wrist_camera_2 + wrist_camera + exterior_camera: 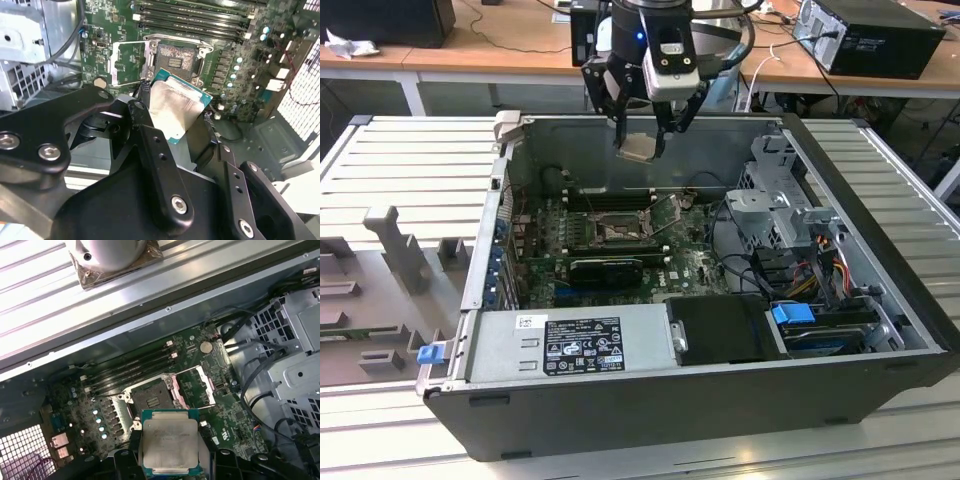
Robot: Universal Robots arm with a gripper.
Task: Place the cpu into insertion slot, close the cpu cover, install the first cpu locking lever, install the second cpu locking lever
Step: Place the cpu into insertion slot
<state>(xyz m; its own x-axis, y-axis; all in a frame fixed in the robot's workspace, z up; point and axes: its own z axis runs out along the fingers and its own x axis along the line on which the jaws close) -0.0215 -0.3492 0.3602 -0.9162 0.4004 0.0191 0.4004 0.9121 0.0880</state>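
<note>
My gripper [640,143] hangs above the open computer case, near its back wall, shut on the cpu [636,149]. The cpu is a flat square chip with a pale metal top; both wrist views show it pinched at its edges between the black fingers [145,120], as cpu [176,107] and cpu [170,445]. The chip is tilted and well above the board. Below it lies the insertion slot [618,232], a dark square socket on the green board, uncovered in both wrist views [175,59] [151,398]. The cpu cover [194,385] [129,62] is swung open beside the socket.
Long black memory slots [605,197] run just behind the socket, and a black graphics card [605,268] lies in front of it. A drive cage with cables [775,200] fills the exterior view's right side of the case. The power supply [570,345] lines the near wall.
</note>
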